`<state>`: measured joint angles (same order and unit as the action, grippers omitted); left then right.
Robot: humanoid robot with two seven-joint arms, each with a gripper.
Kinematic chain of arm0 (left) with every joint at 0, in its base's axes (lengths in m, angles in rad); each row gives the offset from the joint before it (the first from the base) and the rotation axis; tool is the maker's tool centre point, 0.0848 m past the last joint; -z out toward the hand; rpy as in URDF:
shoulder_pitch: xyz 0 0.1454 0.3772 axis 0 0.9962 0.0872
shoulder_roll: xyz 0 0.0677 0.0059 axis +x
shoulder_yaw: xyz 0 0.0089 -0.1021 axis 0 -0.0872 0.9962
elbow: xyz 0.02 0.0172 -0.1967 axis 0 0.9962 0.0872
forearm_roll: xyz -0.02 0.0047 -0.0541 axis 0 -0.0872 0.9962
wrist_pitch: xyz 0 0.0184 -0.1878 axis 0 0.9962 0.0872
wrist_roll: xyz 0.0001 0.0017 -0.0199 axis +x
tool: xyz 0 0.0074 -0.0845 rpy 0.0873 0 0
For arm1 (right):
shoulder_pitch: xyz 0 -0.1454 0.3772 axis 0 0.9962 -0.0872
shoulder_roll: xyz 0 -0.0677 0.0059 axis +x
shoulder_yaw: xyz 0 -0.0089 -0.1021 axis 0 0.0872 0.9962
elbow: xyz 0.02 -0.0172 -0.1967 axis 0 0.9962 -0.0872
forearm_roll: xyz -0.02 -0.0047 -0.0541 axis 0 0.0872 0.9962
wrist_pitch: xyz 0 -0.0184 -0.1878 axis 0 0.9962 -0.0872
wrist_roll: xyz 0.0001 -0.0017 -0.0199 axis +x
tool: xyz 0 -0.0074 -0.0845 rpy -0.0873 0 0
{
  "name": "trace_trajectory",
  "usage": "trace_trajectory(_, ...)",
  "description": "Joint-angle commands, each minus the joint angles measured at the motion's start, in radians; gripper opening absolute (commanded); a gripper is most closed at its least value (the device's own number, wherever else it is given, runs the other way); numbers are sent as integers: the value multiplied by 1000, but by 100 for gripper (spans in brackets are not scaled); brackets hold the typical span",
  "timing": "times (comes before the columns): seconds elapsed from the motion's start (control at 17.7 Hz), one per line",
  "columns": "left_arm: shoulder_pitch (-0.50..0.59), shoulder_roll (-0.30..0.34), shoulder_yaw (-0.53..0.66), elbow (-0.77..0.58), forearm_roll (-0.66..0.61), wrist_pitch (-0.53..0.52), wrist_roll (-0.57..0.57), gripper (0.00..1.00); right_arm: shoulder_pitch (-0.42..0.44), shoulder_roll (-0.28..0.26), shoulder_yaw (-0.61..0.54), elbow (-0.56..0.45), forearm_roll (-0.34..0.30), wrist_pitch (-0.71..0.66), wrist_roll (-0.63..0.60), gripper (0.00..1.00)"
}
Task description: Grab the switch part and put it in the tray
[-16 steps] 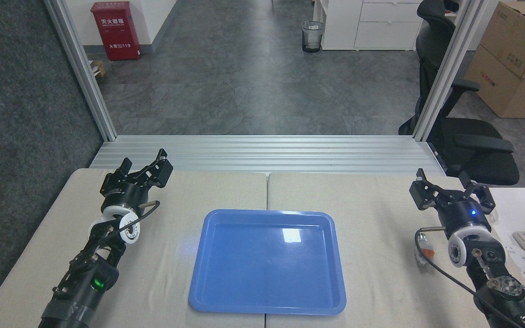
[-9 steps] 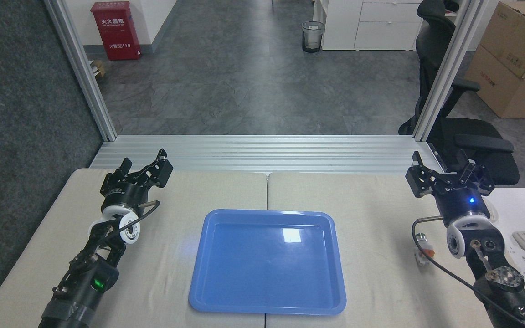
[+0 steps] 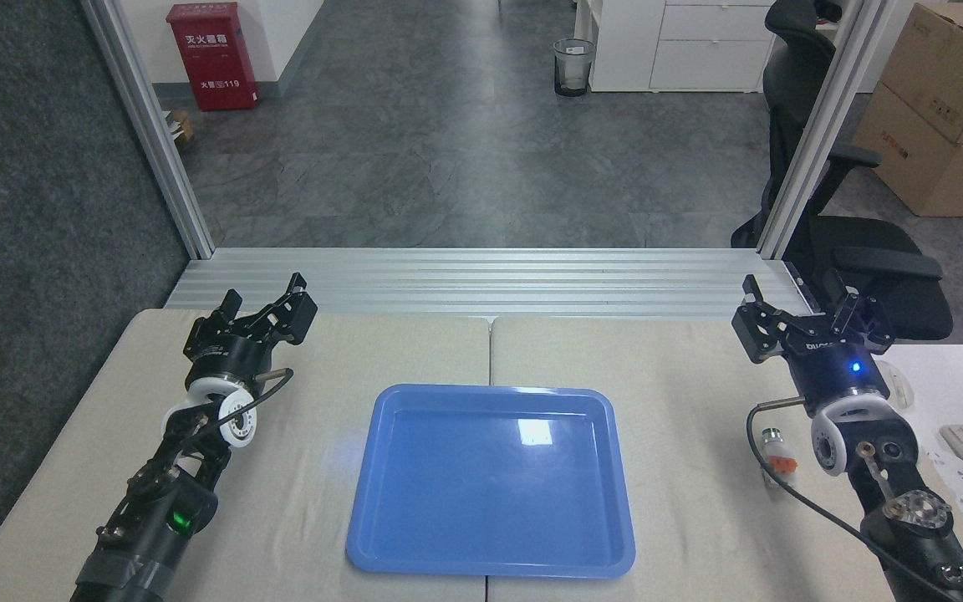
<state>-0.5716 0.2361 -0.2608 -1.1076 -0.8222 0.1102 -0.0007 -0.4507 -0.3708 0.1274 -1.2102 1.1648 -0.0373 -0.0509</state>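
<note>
A glossy blue tray (image 3: 491,483) lies empty at the near middle of the beige table (image 3: 682,393). To its right, apart from it, the small switch part (image 3: 777,456) stands on the cloth just left of the right arm's wrist. Farther back, the right gripper (image 3: 807,318) hovers at the table's far right with its fingers spread and empty; the left gripper (image 3: 268,313), at the far left, is likewise parted and holds nothing.
</note>
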Motion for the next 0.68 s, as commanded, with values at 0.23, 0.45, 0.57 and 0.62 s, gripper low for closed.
trace_trajectory(0.23, -1, 0, 0, 0, 0, 0, 1, 100, 73, 26, -35, -8, -4, 28, 0, 98)
trace_trajectory(0.45, -1, 0, 0, 0, 0, 0, 1, 100, 72, 24, -35, -6, -7, 30, 0, 98)
trace_trajectory(0.57, -1, -1, 0, 0, 0, 0, 1, 100, 73, 23, -37, -6, -7, 30, 0, 98)
trace_trajectory(0.62, 1, -1, 0, 0, 0, 0, 1, 100, 73, 21, -37, -8, -7, 30, 0, 98)
